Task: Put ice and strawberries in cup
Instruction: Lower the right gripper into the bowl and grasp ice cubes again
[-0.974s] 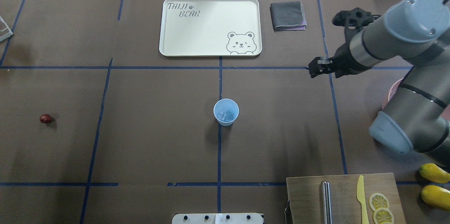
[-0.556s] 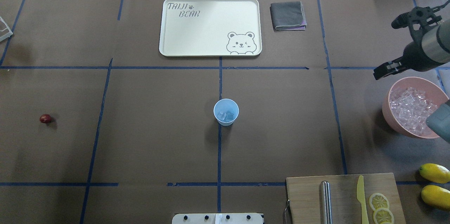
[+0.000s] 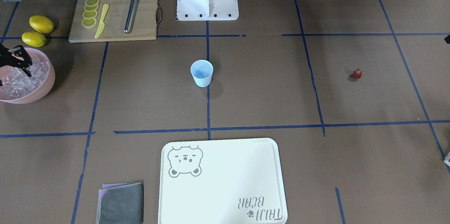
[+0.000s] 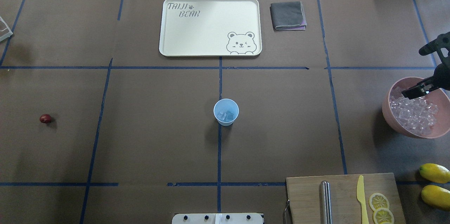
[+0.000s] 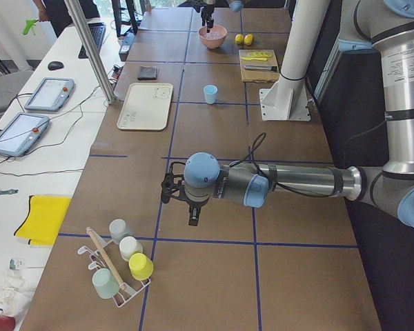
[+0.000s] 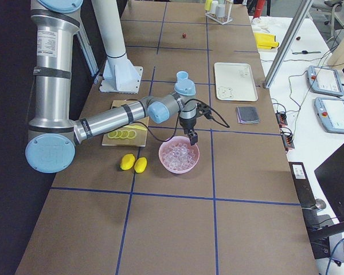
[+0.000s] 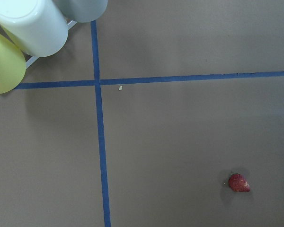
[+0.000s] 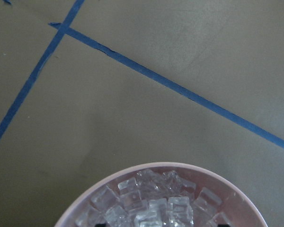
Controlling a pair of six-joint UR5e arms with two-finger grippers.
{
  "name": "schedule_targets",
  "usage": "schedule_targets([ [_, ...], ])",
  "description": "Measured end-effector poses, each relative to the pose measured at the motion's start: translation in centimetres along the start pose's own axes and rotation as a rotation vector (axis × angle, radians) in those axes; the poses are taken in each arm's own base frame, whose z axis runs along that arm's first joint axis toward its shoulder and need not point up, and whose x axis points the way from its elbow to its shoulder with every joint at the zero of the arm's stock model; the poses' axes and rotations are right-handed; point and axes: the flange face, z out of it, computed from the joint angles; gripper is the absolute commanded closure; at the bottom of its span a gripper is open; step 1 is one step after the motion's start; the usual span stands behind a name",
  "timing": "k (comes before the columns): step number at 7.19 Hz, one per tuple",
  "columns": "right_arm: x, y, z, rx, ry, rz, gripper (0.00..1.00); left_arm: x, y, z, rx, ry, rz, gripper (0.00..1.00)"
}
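Currently, the right gripper (image 4: 409, 93) hangs over the pink bowl (image 4: 388, 116) of ice (image 4: 416, 115); its finger spacing cannot be determined. The left gripper (image 5: 192, 219) is likewise indeterminate. The cup (image 4: 226, 122) stands mid-table (image 4: 140, 129), holding a few cubes. The strawberry (image 4: 45, 118) lies apart, far to the robot's left

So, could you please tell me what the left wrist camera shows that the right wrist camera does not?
Only the left wrist view shows the strawberry, lying alone at lower right, and three upturned cups crowded into the top left corner. Only the right wrist view shows the pink bowl heaped with ice, cut off by the bottom edge. Both share the brown table cover crossed by lines of blue tape.
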Motion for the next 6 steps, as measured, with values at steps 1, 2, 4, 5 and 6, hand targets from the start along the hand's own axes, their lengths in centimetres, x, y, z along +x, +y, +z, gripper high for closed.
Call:
schedule_targets([
  [1, 0.2, 0.4, 0.5, 0.01, -0.02, -0.01, 0.08, 0.1, 0.0, -0.1, 0.001, 0.001, -0.016, 0.0],
  [2, 0.2, 0.4, 0.9, 0.01, -0.032, -0.015, 0.09, 0.1, 0.0, -0.1, 0.002, 0.001, -0.023, 0.0],
  [4, 0.7, 0.8, 2.0, -0.005, -0.036, -0.018, 0.18, 0.2, 0.0, -0.1, 0.002, 0.002, -0.027, 0.0],
  [5, 0.9, 1.0, 2.4, -0.011, -0.036, -0.017, 0.21, 0.2, 0.0, -0.1, 0.002, 0.002, -0.027, 0.0],
  [6, 1.1, 1.1, 2.7, -0.017, -0.036, -0.013, 0.31, 0.2, 0.0, -0.1, 0.003, 0.002, -0.025, 0.0],
])
